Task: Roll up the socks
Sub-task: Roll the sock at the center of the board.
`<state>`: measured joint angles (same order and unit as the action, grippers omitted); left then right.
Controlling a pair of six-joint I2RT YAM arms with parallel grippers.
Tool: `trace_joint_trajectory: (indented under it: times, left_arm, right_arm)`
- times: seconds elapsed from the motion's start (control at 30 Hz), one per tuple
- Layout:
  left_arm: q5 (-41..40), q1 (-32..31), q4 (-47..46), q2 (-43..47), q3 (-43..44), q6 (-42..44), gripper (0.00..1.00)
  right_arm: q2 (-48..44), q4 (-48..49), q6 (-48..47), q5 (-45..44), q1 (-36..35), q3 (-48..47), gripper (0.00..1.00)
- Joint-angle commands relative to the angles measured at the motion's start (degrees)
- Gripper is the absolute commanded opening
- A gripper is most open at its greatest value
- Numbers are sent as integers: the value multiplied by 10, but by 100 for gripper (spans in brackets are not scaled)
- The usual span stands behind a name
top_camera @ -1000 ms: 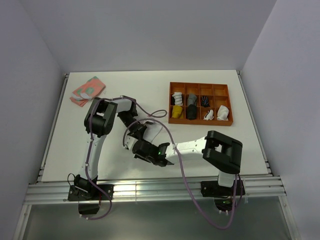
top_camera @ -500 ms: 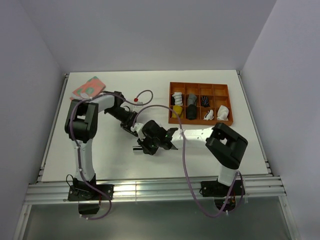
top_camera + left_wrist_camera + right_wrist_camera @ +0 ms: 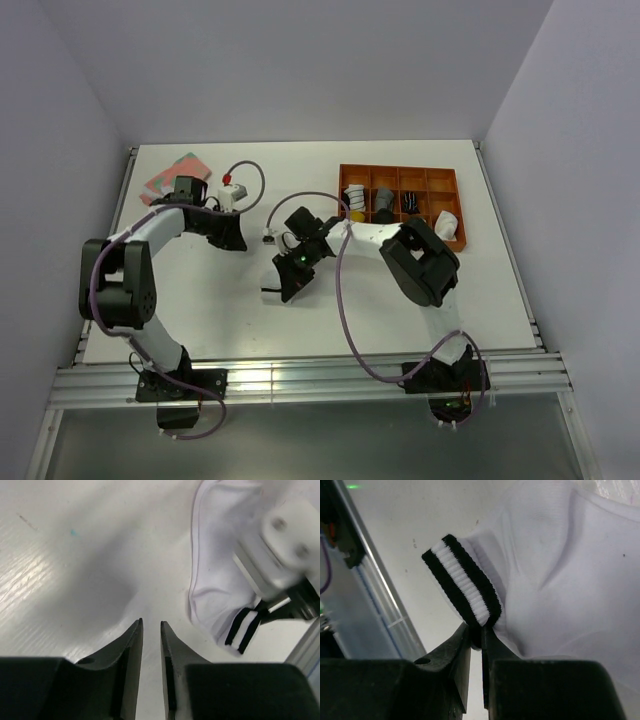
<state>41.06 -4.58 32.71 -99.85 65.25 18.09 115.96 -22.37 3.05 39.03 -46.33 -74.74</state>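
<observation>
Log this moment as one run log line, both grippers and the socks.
right gripper: shut on white sock cuff | left gripper: narrowly open, empty, beside white sock | pink sock: far-left corner, untouched

White sock [image 3: 560, 570] runs past the right edge.

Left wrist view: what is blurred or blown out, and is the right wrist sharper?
Left wrist: white sock soft and washed out, sheen on the table at left. Right wrist: striped cuff crisp, ribbing readable; right end effector a dark silhouette.
</observation>
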Motion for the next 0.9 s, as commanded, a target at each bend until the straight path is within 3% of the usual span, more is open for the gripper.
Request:
trace_joint_trajectory:
  times: [0.0,0.07,0.3,0.47,0.63,0.87]
  left_arm:
    - [-45,-3,-77,77,-49,35,27]
    - [-57,-3,-99,111,-78,70,30]
    - [-93,-22,-164,212,-170,181,42]
    - [-184,-114,-322,350,-330,243,52]
    - [-239,-163,-355,354,-350,259,60]
    - [-273,-248,-365,381,-391,288,61]
  right_arm:
    - [51,-101,-24,66,19,-43,11]
    - [80,-122,-24,117,40,-72,12]
    - [139,-145,-11,166,86,-132,11]
    - [158,-166,-2,156,90,-154,11]
    - [168,-175,-3,153,89,-159,11]
    - [175,-180,-5,146,91,-148,11]
